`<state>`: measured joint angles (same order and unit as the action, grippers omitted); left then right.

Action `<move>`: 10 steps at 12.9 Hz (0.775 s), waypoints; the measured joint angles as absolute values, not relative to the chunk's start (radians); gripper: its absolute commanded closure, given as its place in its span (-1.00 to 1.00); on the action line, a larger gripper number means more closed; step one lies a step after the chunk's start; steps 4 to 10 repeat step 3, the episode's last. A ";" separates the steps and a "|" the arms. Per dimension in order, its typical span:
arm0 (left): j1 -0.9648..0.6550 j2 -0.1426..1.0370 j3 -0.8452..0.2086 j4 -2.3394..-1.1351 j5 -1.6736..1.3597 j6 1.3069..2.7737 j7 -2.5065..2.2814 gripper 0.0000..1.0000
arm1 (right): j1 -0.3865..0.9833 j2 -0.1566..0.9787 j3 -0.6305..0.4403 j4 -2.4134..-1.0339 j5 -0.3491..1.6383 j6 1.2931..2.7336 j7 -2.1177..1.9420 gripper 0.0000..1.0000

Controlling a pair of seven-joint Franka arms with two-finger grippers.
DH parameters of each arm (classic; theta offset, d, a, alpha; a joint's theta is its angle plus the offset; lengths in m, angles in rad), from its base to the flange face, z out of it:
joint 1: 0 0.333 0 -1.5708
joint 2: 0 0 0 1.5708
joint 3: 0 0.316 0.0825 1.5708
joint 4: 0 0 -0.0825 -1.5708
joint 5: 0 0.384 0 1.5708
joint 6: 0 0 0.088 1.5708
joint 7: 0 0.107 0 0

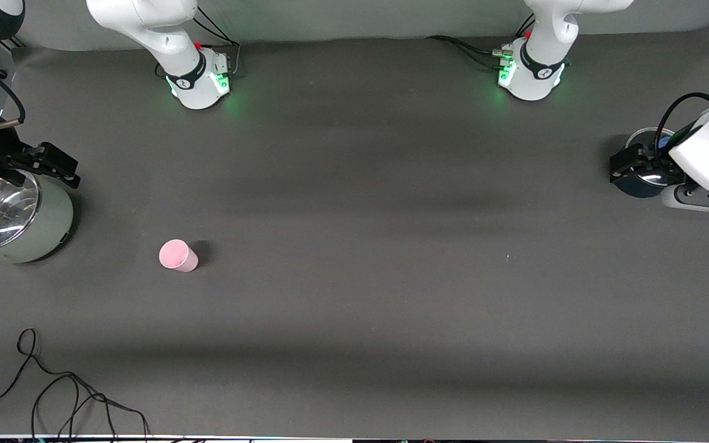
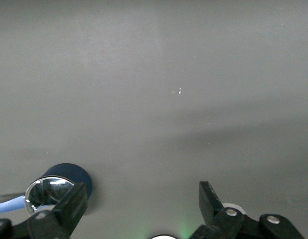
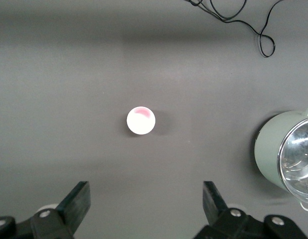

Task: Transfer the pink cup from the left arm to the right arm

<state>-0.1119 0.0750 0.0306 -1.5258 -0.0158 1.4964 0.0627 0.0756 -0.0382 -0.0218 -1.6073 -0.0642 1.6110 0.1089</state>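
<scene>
The pink cup [image 1: 178, 255] stands alone on the dark table toward the right arm's end, touched by nothing. It shows from above in the right wrist view [image 3: 140, 121]. My right gripper [image 1: 71, 169] is open and empty, up beside the pale green pot and well away from the cup; its fingers frame bare table in its wrist view [image 3: 145, 191]. My left gripper [image 1: 618, 169] is open and empty at the left arm's end of the table, over a dark blue cup; in its wrist view [image 2: 141, 194] there is bare table between the fingers.
A pale green pot [image 1: 47, 227] with a shiny lid stands at the right arm's end and shows in the right wrist view [image 3: 271, 154]. A dark blue cup [image 1: 637, 187] with a shiny top [image 2: 74, 174] sits under the left gripper. A black cable [image 1: 53, 394] lies near the table's front edge.
</scene>
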 measured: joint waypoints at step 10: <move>-0.112 0.075 0.034 -1.526 -0.021 1.499 0.064 -0.99 | 0.076 -0.038 -0.022 -1.607 -0.064 1.611 0.109 -1.00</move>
